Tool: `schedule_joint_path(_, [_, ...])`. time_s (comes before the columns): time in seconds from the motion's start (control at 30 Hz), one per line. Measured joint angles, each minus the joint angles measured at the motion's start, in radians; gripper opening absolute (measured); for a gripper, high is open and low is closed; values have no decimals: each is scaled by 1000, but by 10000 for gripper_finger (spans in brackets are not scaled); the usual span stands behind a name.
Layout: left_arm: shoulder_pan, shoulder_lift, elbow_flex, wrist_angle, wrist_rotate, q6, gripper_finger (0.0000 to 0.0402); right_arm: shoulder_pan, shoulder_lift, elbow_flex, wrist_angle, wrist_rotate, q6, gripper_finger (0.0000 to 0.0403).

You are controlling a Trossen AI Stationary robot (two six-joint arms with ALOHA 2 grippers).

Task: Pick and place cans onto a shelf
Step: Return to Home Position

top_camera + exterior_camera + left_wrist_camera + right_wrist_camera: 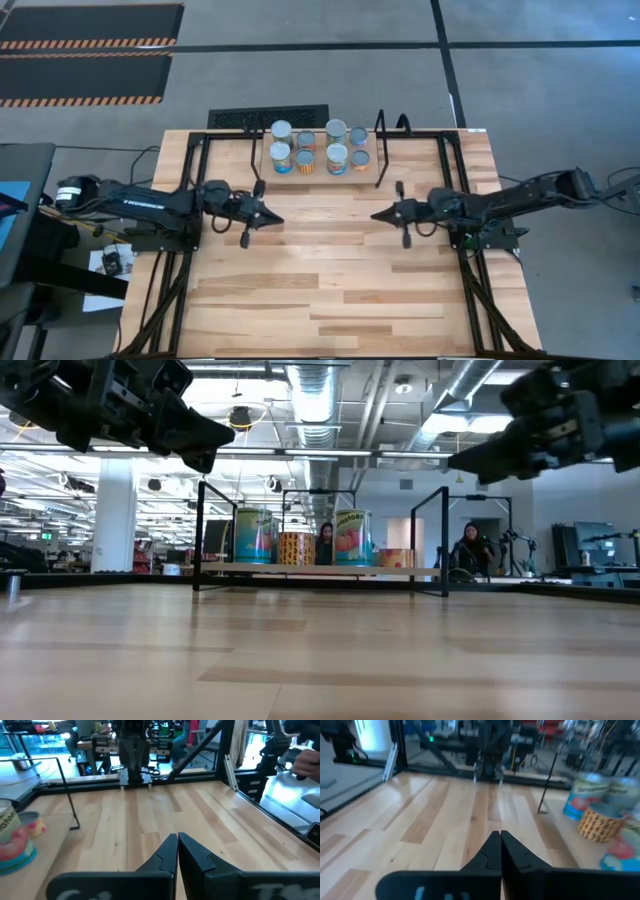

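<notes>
Eight cans point(337, 158) are sitting in two rows on the shelf point(320, 171) at the table's point(330, 280) far edge (their label lettering is too blurred to read). The left gripper point(275, 219) and right gripper point(378, 215) are hovering over open wood, tips facing, both pinched closed and holding nothing.

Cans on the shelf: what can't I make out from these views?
High view: cans show mostly tops; labels too small to read.
Low view: the front cans hide those behind on the shelf.
Left wrist view: one can cut off by the edge.
Right wrist view: cans blurred.
</notes>
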Motion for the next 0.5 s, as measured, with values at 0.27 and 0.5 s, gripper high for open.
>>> schedule_joint_path(0.27, [53,-45,0,-47,8,4,2,-33,-299,-170,5,-1,20,7])
schedule_joint_path(0.5, [68,-46,-21,-29,-28,23,2,-59,-493,-178,-157,-2,22,8])
